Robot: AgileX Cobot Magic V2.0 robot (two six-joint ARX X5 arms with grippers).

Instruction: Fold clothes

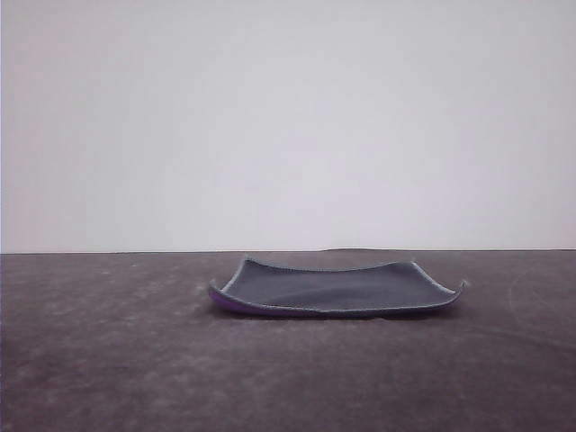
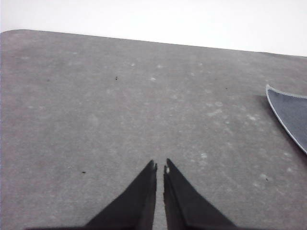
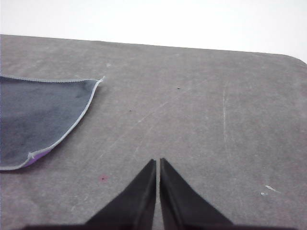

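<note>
Cloth (image 1: 335, 290) lower centre, grey face up, unfolded, corners curled | left gripper (image 2: 159, 167) clenched, empty | right gripper (image 3: 158, 163) clenched, empty | both clear of cloth, fold not yet begun

Lay unfolded on the grey table, dark grey face up: the clothes (image 1: 335, 290), a small thick rectangular cloth. Was edged with pale stitching, with corners curling upward and bright purple peeking from beneath the near left edge. Sat slightly right of centre, flat otherwise.
</note>
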